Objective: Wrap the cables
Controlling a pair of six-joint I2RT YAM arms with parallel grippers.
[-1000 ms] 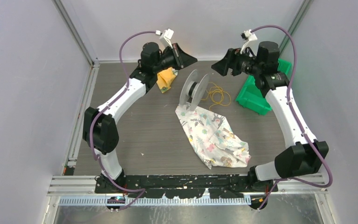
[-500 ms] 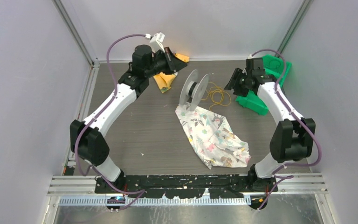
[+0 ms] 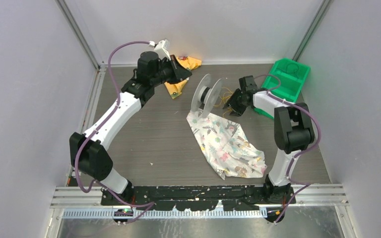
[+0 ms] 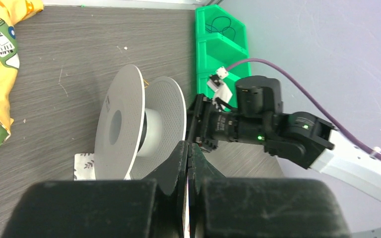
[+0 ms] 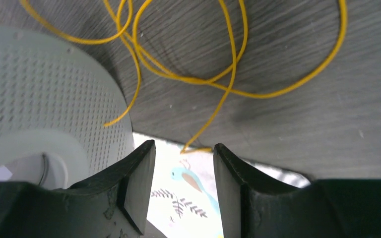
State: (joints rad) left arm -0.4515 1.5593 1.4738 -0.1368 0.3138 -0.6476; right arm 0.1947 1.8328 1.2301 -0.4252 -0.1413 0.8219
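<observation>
The cables [image 3: 226, 97] are thin yellow cord in loose loops on the table, just right of an upright white spool [image 3: 207, 93]. My right gripper [image 3: 231, 107] hangs low over the loops, partly hiding them from above. In the right wrist view the cables [image 5: 230, 74] spread beyond my open right gripper [image 5: 184, 147]. One cord end lies just past its fingertips, and nothing is between the fingers. The spool's perforated rim [image 5: 39, 94] stands at its left. My left gripper [image 3: 184, 73] is shut and empty, hovering behind and left of the spool [image 4: 129, 124].
A white patterned cloth [image 3: 228, 146] lies crumpled in front of the spool, its edge under my right fingers [image 5: 188, 183]. A yellow cloth [image 3: 177, 87] sits by the back wall under the left arm. A green bin [image 3: 290, 78] stands at the back right.
The right arm has dropped from high beside the green bin down to the cord loops next to the spool, its jaws narrowing. The left arm has drawn back to the left, uncovering more yellow cloth.
</observation>
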